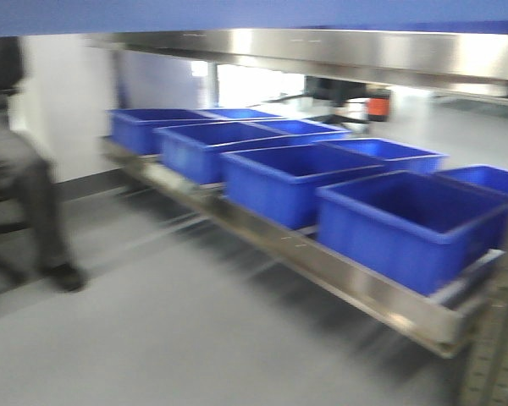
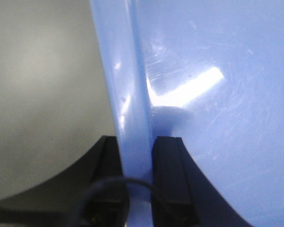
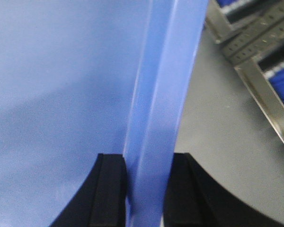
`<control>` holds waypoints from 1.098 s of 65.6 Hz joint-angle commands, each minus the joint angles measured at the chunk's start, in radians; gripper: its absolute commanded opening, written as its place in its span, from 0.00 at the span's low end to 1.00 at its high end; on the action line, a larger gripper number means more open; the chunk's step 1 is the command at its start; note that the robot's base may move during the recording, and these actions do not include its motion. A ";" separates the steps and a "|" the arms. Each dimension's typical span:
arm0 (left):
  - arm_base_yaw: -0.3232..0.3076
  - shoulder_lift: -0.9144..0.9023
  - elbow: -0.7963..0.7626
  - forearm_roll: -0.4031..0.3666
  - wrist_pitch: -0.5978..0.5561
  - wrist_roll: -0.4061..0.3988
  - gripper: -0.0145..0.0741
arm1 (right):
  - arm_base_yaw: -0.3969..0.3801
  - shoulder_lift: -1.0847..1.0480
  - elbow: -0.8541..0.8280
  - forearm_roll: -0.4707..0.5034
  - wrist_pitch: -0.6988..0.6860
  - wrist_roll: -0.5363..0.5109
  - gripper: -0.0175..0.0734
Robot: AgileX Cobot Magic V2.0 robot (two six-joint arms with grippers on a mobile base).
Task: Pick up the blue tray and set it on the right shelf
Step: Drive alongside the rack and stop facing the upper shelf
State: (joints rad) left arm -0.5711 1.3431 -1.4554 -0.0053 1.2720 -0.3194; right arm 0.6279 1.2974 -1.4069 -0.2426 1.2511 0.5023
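Grey floor [image 1: 152, 338] lies under the blue tray [image 2: 217, 94]. Its left rim is clamped in the left claw [image 2: 137, 142], its right rim in the right claw [image 3: 146, 158]. The right shelf [image 1: 322, 51] is just past the tray.

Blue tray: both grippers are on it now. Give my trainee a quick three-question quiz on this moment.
1. True or false: the right gripper hangs open, clear of the blue tray.
2. Fill in: the left gripper is shut on the tray's ____.
3. In the front view, what stands on the lower steel shelf? A) dark-blue bins B) cardboard boxes C) bottles
Key: 1 false; 2 rim; 3 A.
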 commanded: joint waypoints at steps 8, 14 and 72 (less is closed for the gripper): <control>-0.022 -0.026 -0.027 -0.095 0.066 0.038 0.11 | 0.010 -0.024 -0.030 0.023 -0.054 -0.041 0.25; -0.022 -0.026 -0.027 -0.095 0.066 0.038 0.11 | 0.010 -0.024 -0.030 0.023 -0.055 -0.041 0.25; -0.022 -0.026 -0.027 -0.095 0.066 0.038 0.11 | 0.010 -0.024 -0.030 0.023 -0.055 -0.041 0.25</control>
State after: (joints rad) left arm -0.5711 1.3431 -1.4554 -0.0073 1.2720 -0.3194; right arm 0.6279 1.2974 -1.4069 -0.2443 1.2511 0.5023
